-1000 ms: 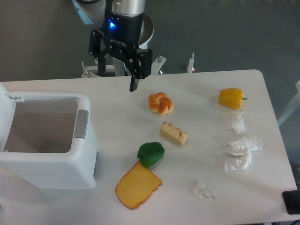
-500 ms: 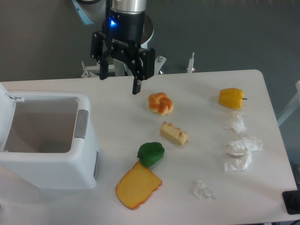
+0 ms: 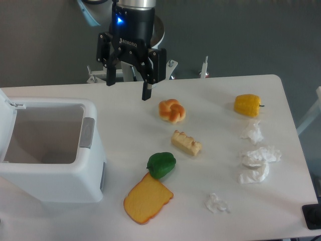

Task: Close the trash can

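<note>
1. Comparing with the frame one second back, the gripper (image 3: 127,91) still has both fingers showing, one on the left and one on the right, and sits slightly further right; since half a second ago it has hardly shifted.
2. Its jaws stand spread apart with nothing between them, hanging over the table (image 3: 210,95) at upper centre of the frame.
3. A blue light glows on the gripper body above the fingers.
4. The trash can (image 3: 55,170) sits at the left edge of the frame, unmoved across all three frames, its mouth uncovered and the inside visible.
5. Its lid (image 3: 6,123) stands up at the far left, only partly in frame, and the grey latch tab (image 3: 87,132) faces right on the rim.
6. Nothing else on the table has moved.
7. A twisted bun (image 3: 172,110) lies just right of and below the gripper's right finger.
8. Below the bun is a pale ridged block (image 3: 186,142), then a green pepper (image 3: 161,164) touching an orange bread slice (image 3: 147,199).
9. A yellow pepper (image 3: 247,105) rests at upper right, with crumpled white tissues (image 3: 257,163) strung below it and a smaller crumpled scrap (image 3: 216,203) at lower centre-right.
10. Between the gripper and the bin lies bare tabletop; the food items all lie right of the bin.
</note>
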`<act>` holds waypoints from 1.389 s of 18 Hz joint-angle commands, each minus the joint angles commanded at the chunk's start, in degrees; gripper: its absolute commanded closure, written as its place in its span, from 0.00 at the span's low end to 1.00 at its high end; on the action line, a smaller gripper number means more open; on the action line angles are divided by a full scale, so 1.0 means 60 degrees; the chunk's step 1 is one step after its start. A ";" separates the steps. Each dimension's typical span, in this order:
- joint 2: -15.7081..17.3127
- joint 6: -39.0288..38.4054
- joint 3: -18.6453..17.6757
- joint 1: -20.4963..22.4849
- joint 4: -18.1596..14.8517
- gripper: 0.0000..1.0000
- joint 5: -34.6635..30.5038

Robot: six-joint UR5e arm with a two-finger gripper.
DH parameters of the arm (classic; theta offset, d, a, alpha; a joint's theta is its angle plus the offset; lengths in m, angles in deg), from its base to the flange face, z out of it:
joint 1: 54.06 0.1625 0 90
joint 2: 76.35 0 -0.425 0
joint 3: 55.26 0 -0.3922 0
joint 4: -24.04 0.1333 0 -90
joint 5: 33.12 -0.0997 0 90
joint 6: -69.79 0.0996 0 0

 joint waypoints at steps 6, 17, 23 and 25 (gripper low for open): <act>-0.0044 -0.0612 -0.0059 -0.0102 0.0000 0.00 0.0087; -0.0278 -0.2021 0.0307 -0.0103 0.0015 0.00 0.1655; -0.0599 -0.3951 0.0847 -0.0117 0.0015 0.00 0.1830; -0.0863 -0.4917 0.1127 -0.0117 0.0000 0.00 0.2471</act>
